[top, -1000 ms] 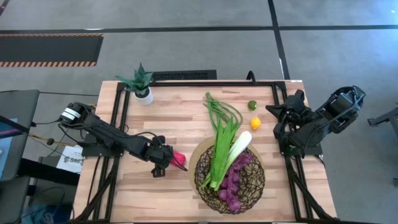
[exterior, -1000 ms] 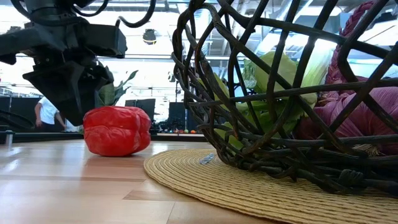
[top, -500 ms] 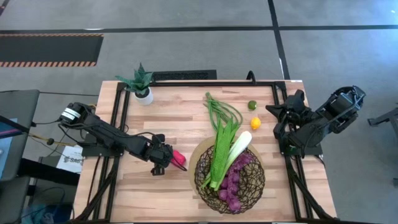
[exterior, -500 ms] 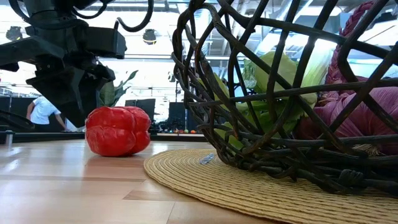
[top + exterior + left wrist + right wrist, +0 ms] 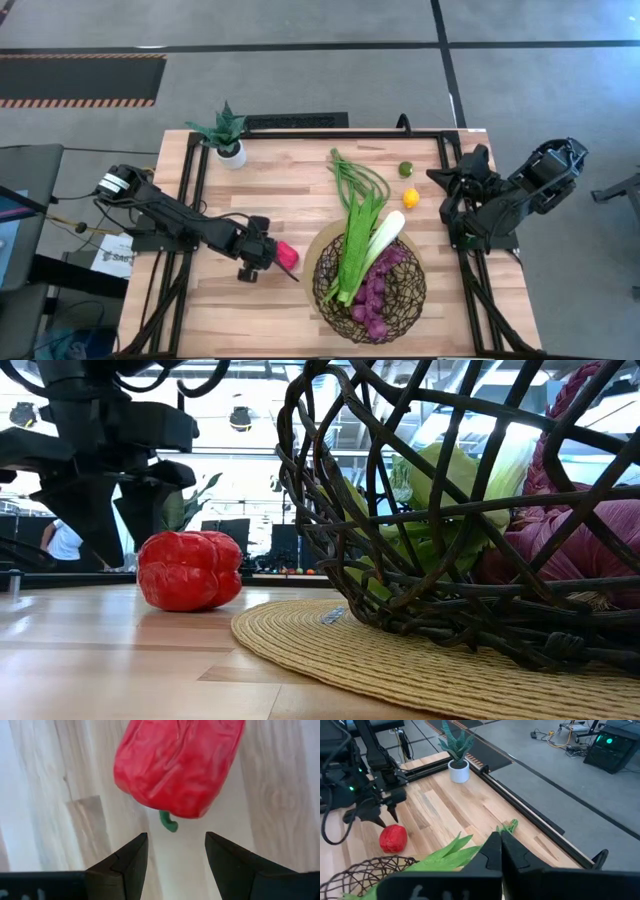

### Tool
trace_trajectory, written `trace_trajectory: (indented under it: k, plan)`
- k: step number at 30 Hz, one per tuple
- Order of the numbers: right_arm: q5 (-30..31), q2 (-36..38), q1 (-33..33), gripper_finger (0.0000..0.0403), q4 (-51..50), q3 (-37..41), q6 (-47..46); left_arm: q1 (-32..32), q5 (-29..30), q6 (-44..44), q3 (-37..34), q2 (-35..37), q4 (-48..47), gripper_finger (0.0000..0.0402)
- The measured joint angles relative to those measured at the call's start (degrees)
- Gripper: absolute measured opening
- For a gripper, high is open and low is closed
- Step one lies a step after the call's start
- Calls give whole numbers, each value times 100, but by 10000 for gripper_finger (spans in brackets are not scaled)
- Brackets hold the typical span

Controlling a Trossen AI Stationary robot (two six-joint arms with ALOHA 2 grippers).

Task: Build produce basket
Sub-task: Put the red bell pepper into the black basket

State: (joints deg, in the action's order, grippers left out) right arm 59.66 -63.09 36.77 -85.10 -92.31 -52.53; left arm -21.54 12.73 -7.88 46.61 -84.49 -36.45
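Observation:
The red pepper point(image 5: 288, 256) lies on its side on the wood table, left of the basket point(image 5: 372, 290); its green stem point(image 5: 169, 822) points at my left gripper point(image 5: 176, 851). That gripper stands open just short of the pepper point(image 5: 190, 570), fingers slanting down, touching nothing. The dark wire basket holds a braid of purple-red onions point(image 5: 378, 292). A leek point(image 5: 386, 234) and a green leafy stalk point(image 5: 355, 240) lean out over its far rim. Looped green beans point(image 5: 356, 176), a lemon point(image 5: 411, 197) and a lime point(image 5: 406, 169) lie on the table beyond it. My right gripper point(image 5: 500, 851) is shut and raised at the right edge.
A small potted spiky plant point(image 5: 229, 138) stands at the far left corner. The basket sits on a round woven mat point(image 5: 400, 660). Black rails point(image 5: 190, 190) run along the table's left, right and far edges. Bare wood point(image 5: 290, 200) lies between the plant and the beans.
My left gripper has rolled about its own pointing line while staying in place beside the pepper; in the low view its two fingers now show apart as separate prongs. The pepper lies where it was.

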Motion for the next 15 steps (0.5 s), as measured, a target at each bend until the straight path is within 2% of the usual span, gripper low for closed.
trace_trajectory:
  k: [5,15]
  plan:
    - [15,0,0,5,46,0,2,0,110,367,0,0,170,184]
    - [22,0,1,5,156,0,-1,1,280,383,0,0,407,184]
